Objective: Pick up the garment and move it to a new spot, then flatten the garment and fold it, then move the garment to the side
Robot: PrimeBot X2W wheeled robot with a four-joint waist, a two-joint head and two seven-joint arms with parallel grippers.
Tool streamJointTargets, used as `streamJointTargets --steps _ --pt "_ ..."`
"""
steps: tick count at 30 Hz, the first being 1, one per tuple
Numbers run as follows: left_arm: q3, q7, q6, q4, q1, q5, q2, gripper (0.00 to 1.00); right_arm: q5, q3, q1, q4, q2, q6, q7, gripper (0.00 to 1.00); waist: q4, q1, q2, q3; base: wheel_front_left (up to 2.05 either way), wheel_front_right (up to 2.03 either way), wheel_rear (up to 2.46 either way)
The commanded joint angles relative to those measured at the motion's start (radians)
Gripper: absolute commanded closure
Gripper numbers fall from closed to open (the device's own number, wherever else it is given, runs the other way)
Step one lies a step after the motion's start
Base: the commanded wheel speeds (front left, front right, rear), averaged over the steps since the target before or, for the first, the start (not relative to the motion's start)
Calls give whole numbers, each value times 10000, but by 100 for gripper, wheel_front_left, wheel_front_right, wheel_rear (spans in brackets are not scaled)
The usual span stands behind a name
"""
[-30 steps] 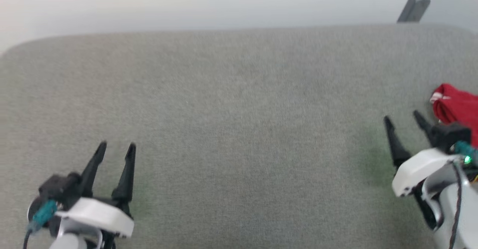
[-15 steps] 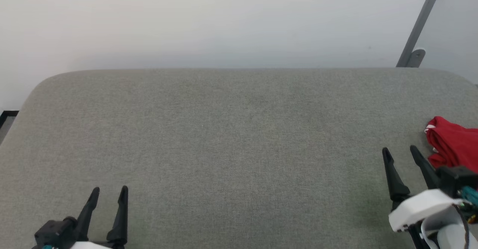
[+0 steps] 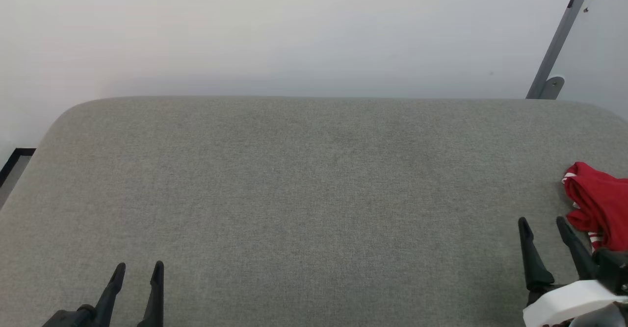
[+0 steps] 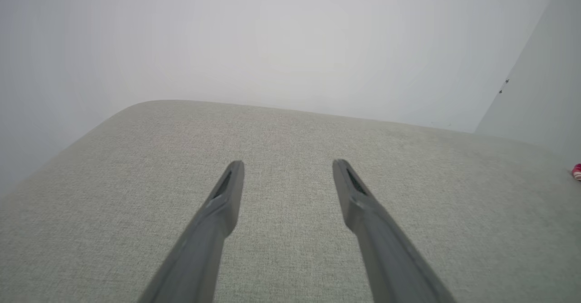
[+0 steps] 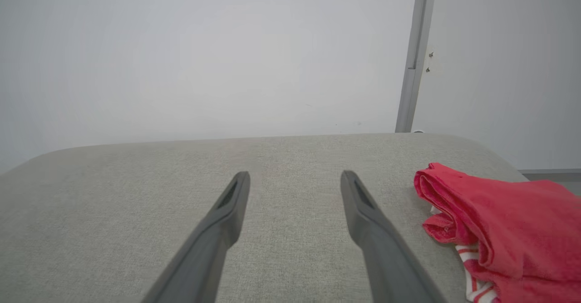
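Both grippers have drawn back slightly toward the near edge of the grey padded surface as the head camera tipped up. The right gripper, by the right edge, and the left gripper, toward the left, each have their fingers spread with nothing between them. Just right of the right gripper and not touching it, the garment lies bunched at the right edge, its long axis running roughly near-to-far and its rolled side facing left, toward the middle of the surface.
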Motion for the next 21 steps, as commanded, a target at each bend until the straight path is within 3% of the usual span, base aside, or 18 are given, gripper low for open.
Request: streamJointTargets --steps 1,16,17,21 --pt "42 -20 26 -52 64 30 -17 0 -81 -7 86 -92 54 -22 4 0 1 0 -1 8 0 0 0" --pt "263 -20 25 -222 -40 -140 -101 0 -224 -196 124 -606 258 -21 241 0 115 0 -1 219 0 0 0" --pt "239 1 0 -184 -6 -41 -103 100 -189 -206 98 -551 240 -2 211 100 115 0 -1 219 0 0 0" --pt "179 56 -1 123 1 -166 -313 100 -49 -213 204 -222 361 2 264 100 110 0 -1 226 0 0 0"
